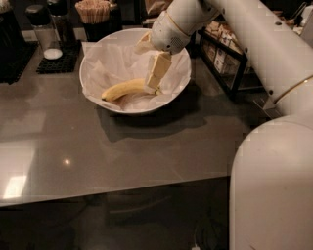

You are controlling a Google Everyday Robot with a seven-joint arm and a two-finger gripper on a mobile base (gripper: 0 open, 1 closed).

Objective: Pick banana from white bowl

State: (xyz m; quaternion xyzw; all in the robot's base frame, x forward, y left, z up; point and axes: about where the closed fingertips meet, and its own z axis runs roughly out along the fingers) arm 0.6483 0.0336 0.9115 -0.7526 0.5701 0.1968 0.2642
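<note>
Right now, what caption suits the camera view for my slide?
End effector inside the white bowl, at one end of the banana.

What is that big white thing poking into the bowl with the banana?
That is a robot's arm. One camera looks down on a grey table; where it is mounted I can't say. The arm ends in a gripper, the part meant for grabbing. It is down inside the white bowl, at the right end of the banana, which lies on crinkled paper. The banana is not lifted yet. Behind the bowl stand a cup of wooden sticks and a jar; a black rack sits to the right.
</note>
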